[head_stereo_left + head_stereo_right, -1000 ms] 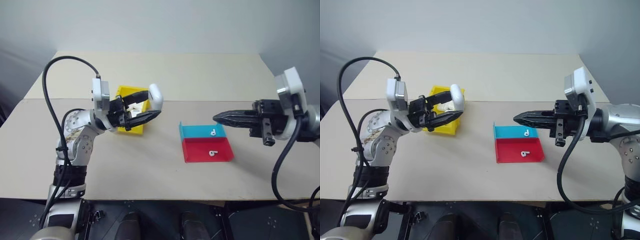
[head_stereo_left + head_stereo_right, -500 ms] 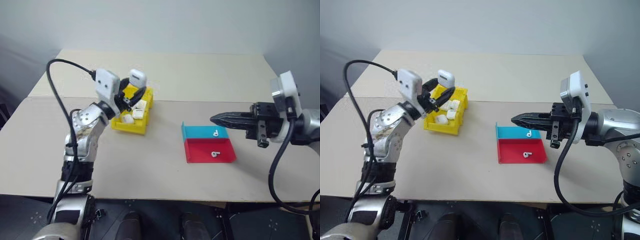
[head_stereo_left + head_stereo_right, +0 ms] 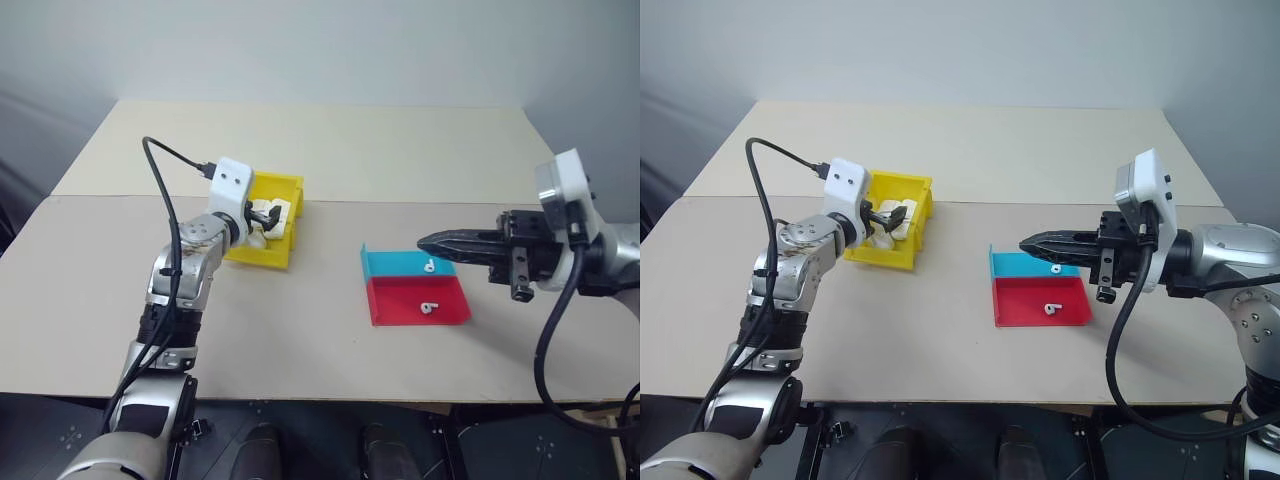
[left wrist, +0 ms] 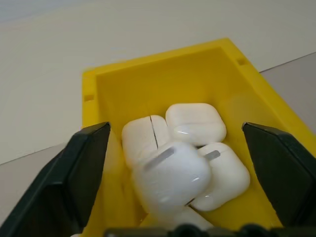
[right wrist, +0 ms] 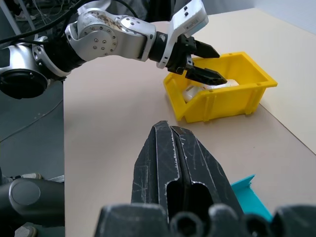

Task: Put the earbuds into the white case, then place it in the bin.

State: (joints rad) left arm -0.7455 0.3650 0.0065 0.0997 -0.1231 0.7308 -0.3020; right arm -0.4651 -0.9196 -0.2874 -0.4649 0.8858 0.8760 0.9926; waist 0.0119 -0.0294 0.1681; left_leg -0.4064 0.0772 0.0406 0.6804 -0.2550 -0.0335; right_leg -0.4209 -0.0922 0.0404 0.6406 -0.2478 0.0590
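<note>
Several glossy white cases lie heaped in the bin [image 4: 98, 84], rounded and pebble-like; the topmost white case [image 4: 170, 177] sits tilted on the pile, a grey hinge strip showing on its face. The bin is bright yellow with upright walls, standing on the bench [image 3: 330, 150] near its seam. The left tool [image 3: 268, 217] hangs over the bin's open top with its jaws spread wide and nothing between them, released. Two earbuds lie well apart from the bin on a flat tray: one earbud [image 3: 428, 266] on the teal half [image 3: 395, 262], the other earbud [image 3: 428, 308] on the red half [image 3: 400, 300]. The right tool [image 3: 432, 241] is clenched tight on nothing, its tip hanging over the tray's teal end. Between bin and tray the bench is bare. Behind the bin a wide stretch runs to the far edge, and the near edge lies well clear of both.
</note>
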